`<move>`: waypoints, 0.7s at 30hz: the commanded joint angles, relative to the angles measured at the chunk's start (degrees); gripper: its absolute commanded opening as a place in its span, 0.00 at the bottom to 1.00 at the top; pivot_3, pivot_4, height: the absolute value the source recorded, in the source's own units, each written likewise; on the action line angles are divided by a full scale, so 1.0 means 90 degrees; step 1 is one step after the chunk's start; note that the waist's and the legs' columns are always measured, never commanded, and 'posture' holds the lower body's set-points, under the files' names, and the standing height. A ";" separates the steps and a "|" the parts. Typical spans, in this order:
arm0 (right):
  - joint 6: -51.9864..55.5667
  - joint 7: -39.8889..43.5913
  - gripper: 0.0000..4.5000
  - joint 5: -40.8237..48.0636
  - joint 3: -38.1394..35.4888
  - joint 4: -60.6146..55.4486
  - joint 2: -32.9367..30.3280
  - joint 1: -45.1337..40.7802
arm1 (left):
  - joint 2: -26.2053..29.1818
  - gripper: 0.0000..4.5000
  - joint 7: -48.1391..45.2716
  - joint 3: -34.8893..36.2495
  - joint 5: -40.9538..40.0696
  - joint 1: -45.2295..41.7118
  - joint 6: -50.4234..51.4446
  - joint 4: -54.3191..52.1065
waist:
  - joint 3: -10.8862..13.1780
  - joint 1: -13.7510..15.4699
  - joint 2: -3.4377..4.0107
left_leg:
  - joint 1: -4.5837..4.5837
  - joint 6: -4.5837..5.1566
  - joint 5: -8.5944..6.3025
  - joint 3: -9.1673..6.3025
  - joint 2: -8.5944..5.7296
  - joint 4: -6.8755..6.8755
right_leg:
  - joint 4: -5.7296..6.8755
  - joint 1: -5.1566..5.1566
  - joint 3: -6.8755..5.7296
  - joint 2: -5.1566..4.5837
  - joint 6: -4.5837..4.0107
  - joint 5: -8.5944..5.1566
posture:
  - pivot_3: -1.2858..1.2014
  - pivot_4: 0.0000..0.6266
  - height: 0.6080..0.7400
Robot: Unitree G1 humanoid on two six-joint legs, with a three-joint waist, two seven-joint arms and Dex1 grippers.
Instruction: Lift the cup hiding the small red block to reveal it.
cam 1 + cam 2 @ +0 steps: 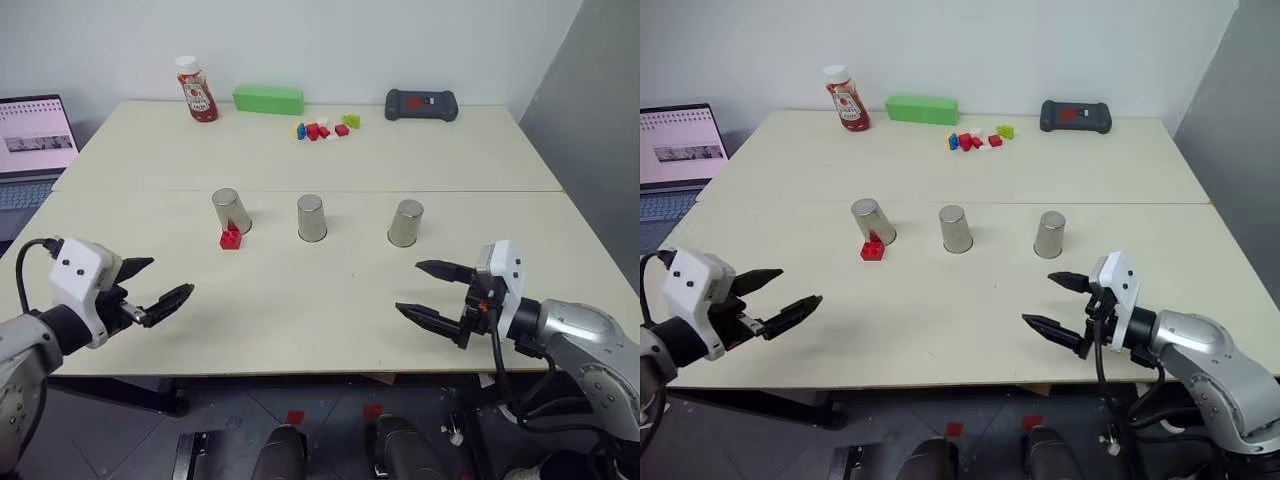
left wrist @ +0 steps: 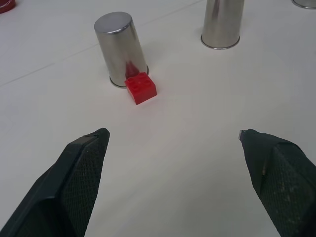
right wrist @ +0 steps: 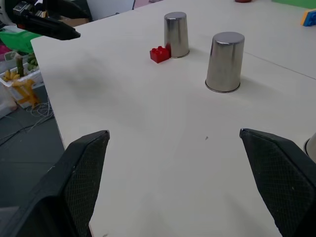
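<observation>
Three silver cups stand upside down in a row on the table (image 1: 300, 310). The small red block (image 1: 231, 238) lies uncovered, touching the base of the left cup (image 1: 230, 211). In the left wrist view its studs show clearly. The left gripper (image 1: 150, 290) and the right gripper (image 1: 428, 290) both hover spread wide, holding nothing, near the front edge, with bare table between them and the cups.

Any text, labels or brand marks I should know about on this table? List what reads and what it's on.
None readable.
Red ketchup bottle: label too blurred.
Black handheld device with a red patch: marking too small.
Open laptop screen: page lines too small.
Three shiny silver metal cups: unmarked.
Small red studded block: unmarked.
</observation>
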 commanded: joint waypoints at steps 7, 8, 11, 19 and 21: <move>-0.0045 -0.0012 1.00 0.0167 -0.0158 -0.0284 -0.0065 0.0013 | 0.0013 1.00 0.0238 0.0120 -0.0158 -0.0067 0.0238 -0.0423 | 0.0000 0.0001 0.0000 | -0.0003 0.0000 0.0000 -0.0001 0.0000 -0.0005 | -0.0001 0.0000 -0.0001 0.0000 0.0007 0.0004 | 0.52 0.24 1.00; -0.0057 -0.0015 1.00 0.0154 -0.0159 -0.0267 -0.0066 0.0002 | 0.0021 1.00 0.0279 0.0111 -0.0147 -0.0074 0.0275 -0.0450 | 0.0000 0.0001 0.0000 | -0.0003 0.0000 0.0000 -0.0001 0.0000 -0.0005 | -0.0001 0.0000 -0.0001 0.0000 0.0007 0.0004 | 0.52 0.24 1.00; -0.0095 -0.0045 1.00 0.0106 -0.0106 -0.0182 -0.0037 -0.0088 | 0.0045 1.00 0.0425 0.0089 -0.0018 -0.0099 0.0316 -0.0489 | 0.0000 0.0001 0.0000 | -0.0001 0.0000 0.0000 -0.0001 0.0000 -0.0004 | -0.0001 0.0000 -0.0001 0.0000 0.0007 0.0004 | 0.52 0.24 1.00; -0.0188 0.0103 1.00 0.0026 0.0011 0.0022 -0.0059 -0.0265 | -0.0004 1.00 0.0560 0.0173 -0.0085 0.0010 0.0446 -0.0700 | 0.0000 0.0000 0.0000 | 0.0000 0.0000 0.0000 0.0002 -0.0001 -0.0003 | 0.0000 0.0000 0.0002 0.0000 0.0004 0.0002 | 0.52 0.24 1.00; -0.0195 0.0123 1.00 0.0027 0.0019 0.0038 -0.0062 -0.0283 | -0.0011 1.00 0.0569 0.0216 -0.0120 0.0050 0.0483 -0.0741 | 0.0000 0.0000 0.0000 | -0.0001 0.0000 0.0000 0.0001 -0.0001 -0.0004 | 0.0000 -0.0001 0.0000 0.0000 0.0007 0.0004 | 0.52 0.24 1.00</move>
